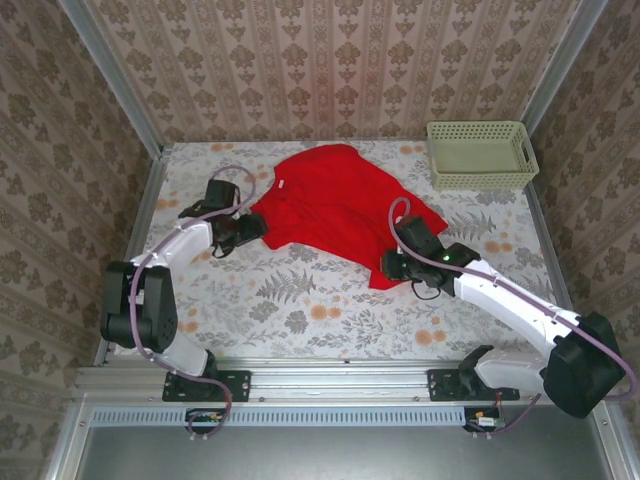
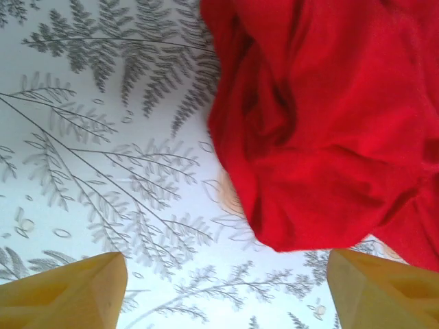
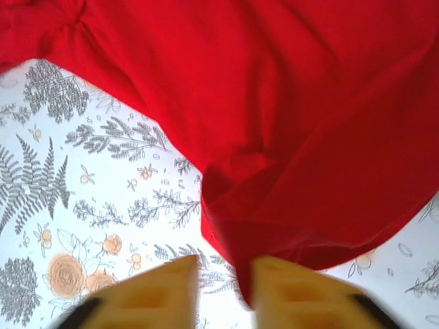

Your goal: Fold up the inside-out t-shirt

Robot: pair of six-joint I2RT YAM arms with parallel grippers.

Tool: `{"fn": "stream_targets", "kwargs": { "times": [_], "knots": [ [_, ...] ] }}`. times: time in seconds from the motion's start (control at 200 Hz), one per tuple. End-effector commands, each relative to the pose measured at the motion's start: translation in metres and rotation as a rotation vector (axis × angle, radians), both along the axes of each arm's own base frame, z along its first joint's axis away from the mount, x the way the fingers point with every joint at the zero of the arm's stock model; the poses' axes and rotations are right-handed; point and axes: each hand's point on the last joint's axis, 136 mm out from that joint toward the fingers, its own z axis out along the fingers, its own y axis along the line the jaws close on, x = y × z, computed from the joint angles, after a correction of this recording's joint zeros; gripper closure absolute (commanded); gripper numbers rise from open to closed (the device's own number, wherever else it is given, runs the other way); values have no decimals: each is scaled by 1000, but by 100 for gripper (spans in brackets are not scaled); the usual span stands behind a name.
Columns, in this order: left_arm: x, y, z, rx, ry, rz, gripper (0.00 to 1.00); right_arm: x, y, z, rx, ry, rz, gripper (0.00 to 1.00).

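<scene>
Left gripper (image 2: pixel 228 264): jaws wide apart, nothing between them. Yellow fingers (image 2: pixel 65 291) over fern-print tablecloth (image 2: pixel 103 137), short of cloth.
Inside-out t-shirt (image 1: pixel 335 200): crumpled red heap mid-table, its bunched edge just ahead of left gripper.
Right gripper (image 3: pixel 226 260): jaws partly apart, narrow gap. Shirt's hem corner hangs into gap, against one finger (no pinch seen).
Pale green basket (image 1: pixel 480 155): far right corner, apart from shirt.

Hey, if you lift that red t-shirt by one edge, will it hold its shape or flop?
Likely floppy: the t-shirt lies in soft rumpled folds, so a lifted edge would probably drape and sag. It seems light, thin cloth lying nearly flat on the table. Pushed, it would probably bunch up rather than slide whole.
</scene>
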Motion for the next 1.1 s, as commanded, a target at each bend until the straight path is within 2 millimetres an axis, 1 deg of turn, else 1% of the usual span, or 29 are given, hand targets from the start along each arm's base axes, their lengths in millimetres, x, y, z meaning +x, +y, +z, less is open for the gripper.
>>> {"fn": "stream_targets", "kwargs": {
  "times": [0.0,0.06,0.135,0.2,0.225,0.24,0.26,0.385,0.45,0.5,0.51,0.515,0.53,0.535,0.565,0.645,0.745,0.82,0.89,1.005,1.045,1.095],
  "knots": [
    [10,-16,20,25,-63,1,19,25,-15,35,-68,-130,-65,47],
    [18,-28,19,15,-67,-2,16,34,-28,43,-111,-129,-89,40],
    [32,-37,16,31,-62,3,14,54,-45,44,-118,-98,-140,37],
    [44,-41,7,42,-42,19,14,71,-57,35,-110,-46,-182,36],
    [50,-42,7,45,-46,27,14,78,-61,36,-101,-41,-197,36],
    [53,-41,5,49,-45,32,14,82,-62,27,-110,-15,-204,35],
    [56,-41,2,60,-39,40,15,87,-65,22,-109,-2,-218,34],
    [73,-41,-16,101,-4,47,23,112,-73,-3,-119,78,-257,32],
    [78,-43,-25,108,16,38,31,123,-74,-16,-132,111,-269,31],
    [81,-44,-31,104,29,33,37,128,-74,-27,-143,141,-274,31],
    [82,-44,-32,104,30,32,38,129,-74,-26,-143,141,-278,31],
    [82,-44,-33,104,32,32,39,129,-74,-30,-147,151,-279,31],
    [83,-43,-34,105,34,34,40,130,-74,-31,-150,155,-284,31],
    [83,-43,-35,106,36,34,41,130,-75,-34,-154,164,-286,31],
    [83,-40,-39,110,44,38,45,131,-75,-40,-160,182,-294,31],
    [82,-29,-47,104,63,56,57,127,-73,-61,-161,240,-312,31],
    [82,-11,-49,87,66,83,72,110,-58,-86,-163,300,-289,33],
    [83,1,-45,65,50,92,81,93,-42,-97,-178,327,-254,33],
    [86,11,-36,60,22,99,87,74,-27,-107,-182,355,-226,33],
    [93,24,-20,55,-12,105,93,40,5,-118,-166,384,-165,35],
    [95,26,-14,49,-23,106,96,29,21,-119,-148,391,-135,36],
    [96,30,-6,42,-38,110,98,16,46,-119,-117,397,-78,37]
  ]
}}
